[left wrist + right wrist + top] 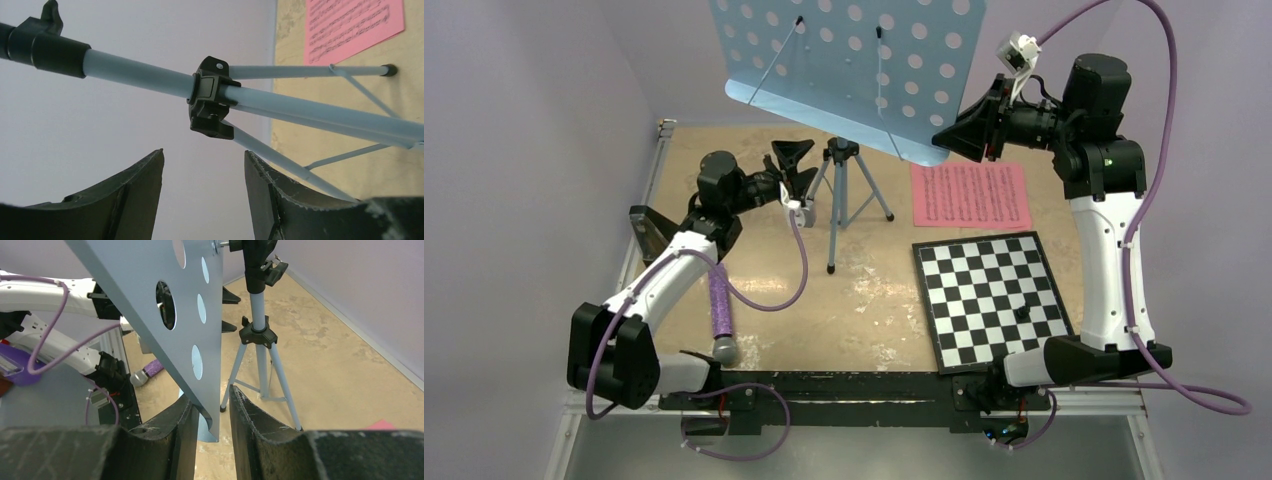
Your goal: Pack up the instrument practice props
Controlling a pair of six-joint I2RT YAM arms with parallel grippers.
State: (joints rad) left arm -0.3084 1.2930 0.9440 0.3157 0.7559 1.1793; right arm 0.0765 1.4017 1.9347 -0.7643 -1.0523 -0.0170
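The light-blue perforated music stand [844,60] stands at the back centre on its tripod legs [844,195]. My left gripper [795,168] is open just left of the pole; in the left wrist view [204,165] its jaws are wide apart and empty, with the pole's black collar [210,97] a little beyond them. My right gripper [951,135] is raised at the desk's lower right corner. In the right wrist view [210,394] its jaws straddle the desk's edge [150,295]: the plate touches one finger, with a gap to the other. The pink sheet music [971,195] lies flat. The metronome is at the table's left edge, partly behind my left arm.
A black-and-white checkered board [989,300] lies front right with a small dark piece [1022,312] on it. A purple microphone [720,305] lies front left by my left arm. Lilac walls close in the table on the left, back and right.
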